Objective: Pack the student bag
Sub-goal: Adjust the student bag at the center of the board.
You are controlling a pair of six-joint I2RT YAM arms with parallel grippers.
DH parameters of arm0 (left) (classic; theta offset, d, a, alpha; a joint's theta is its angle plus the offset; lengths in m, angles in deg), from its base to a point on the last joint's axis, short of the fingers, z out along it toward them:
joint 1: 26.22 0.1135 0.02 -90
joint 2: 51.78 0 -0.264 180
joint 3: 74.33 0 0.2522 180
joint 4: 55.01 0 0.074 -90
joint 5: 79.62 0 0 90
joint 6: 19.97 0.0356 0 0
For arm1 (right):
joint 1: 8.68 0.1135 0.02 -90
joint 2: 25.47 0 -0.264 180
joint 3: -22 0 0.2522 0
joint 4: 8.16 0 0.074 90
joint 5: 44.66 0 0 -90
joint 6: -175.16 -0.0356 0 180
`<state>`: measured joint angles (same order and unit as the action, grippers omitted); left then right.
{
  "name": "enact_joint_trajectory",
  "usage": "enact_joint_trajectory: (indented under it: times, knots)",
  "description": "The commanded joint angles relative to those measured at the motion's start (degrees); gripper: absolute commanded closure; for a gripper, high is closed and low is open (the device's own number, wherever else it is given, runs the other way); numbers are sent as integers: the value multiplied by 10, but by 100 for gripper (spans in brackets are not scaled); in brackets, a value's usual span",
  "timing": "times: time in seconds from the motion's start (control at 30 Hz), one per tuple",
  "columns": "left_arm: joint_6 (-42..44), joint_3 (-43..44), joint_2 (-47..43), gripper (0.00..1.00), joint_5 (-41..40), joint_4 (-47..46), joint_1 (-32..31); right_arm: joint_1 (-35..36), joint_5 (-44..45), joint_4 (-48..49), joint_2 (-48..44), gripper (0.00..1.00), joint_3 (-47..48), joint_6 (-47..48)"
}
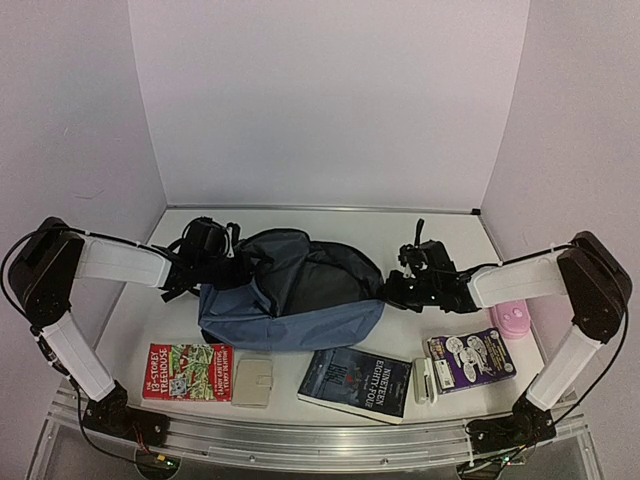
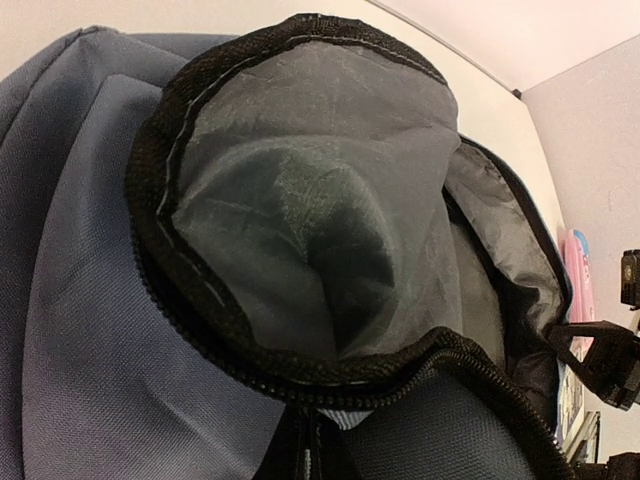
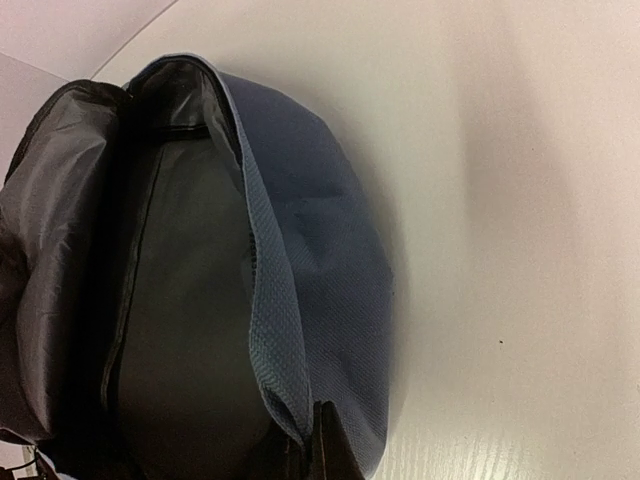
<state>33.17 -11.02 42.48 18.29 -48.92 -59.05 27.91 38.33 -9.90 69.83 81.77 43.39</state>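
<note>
The student bag (image 1: 290, 300), a slate-blue backpack, lies on its side in the middle of the table with its main compartment unzipped and its grey lining showing. My left gripper (image 1: 222, 262) is shut on the bag's zipper edge at its left end; the left wrist view looks into the gaping opening (image 2: 320, 220) over that black zipper rim (image 2: 340, 385). My right gripper (image 1: 400, 290) is shut on the blue fabric edge (image 3: 285, 370) at the bag's right end. Between them the two grippers hold the mouth stretched open.
Along the near edge lie a red book (image 1: 187, 371), a beige wallet-like case (image 1: 252, 381), a dark book (image 1: 356, 384), a small white item (image 1: 424, 380) and a purple-and-white book (image 1: 470, 358). A pink pencil case (image 1: 514, 320) sits by the right arm.
</note>
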Motion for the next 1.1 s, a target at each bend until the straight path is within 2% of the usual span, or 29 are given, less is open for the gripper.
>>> enact_joint_trajectory:
  times: [0.0, 0.07, 0.3, 0.5, 0.63, 0.73, 0.87, 0.97, 1.07]
  knots:
    - [-35, -36, -32, 89, -58, 31, 8, 0, 12, -2, 13, 100, 18, 11]
    - [-46, -54, -52, 76, -77, 43, 9, -1, 11, -2, 14, 100, 16, 10]
    - [-99, -88, -145, 48, -172, 151, 9, 1, 11, -2, 9, 100, 14, 10]
    - [-144, -111, -280, 37, -214, 233, 9, 1, 9, -2, 12, 100, 23, 14]
    - [-119, -82, -327, 26, -181, 251, 9, 3, 7, -2, 20, 100, 30, 17]
    - [-84, -40, -318, 17, -124, 246, 9, 4, 4, -2, 25, 100, 35, 18]
    - [-55, 7, -260, 7, -37, 204, 0, 7, 3, -2, 29, 100, 41, 18]
    - [-35, 58, -187, 4, -11, 172, -40, 7, -1, -2, 33, 100, 47, 21]
    - [-2, 153, -99, 2, -15, 182, -95, 7, -6, -1, 36, 100, 55, 23]
